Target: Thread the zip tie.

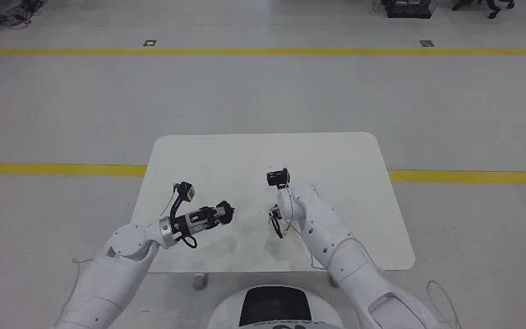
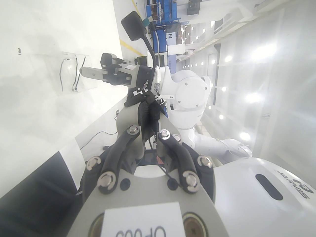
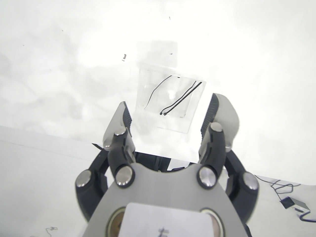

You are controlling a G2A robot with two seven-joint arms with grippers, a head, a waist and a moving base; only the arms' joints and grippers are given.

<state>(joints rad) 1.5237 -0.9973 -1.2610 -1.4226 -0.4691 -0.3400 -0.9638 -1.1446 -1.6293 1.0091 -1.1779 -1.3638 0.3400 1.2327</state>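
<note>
**Right tool spread above the zip ties, left tool closed**

Nearest the robot, the left tool [image 1: 225,210] sits at about 8 o'clock from the middle of the worktop [image 1: 345,164]. It points toward 3 o'clock, its fingers [image 2: 128,118] drawn together (whether they pinch anything I cannot tell). The right tool [image 3: 170,117] hangs at about 6 o'clock from the middle, aimed down, spread wide and holding nothing. Just beyond its tips a clear container [image 3: 172,125] lies on the worktop. The zip ties [image 3: 181,98] lie inside it, two black ones side by side with their heads together. A thinner curved black strand [image 3: 158,88] lies beside them. Past the worktop's far edge a yellow floor line [image 1: 263,52] runs from 9 to 3 o'clock.
</note>
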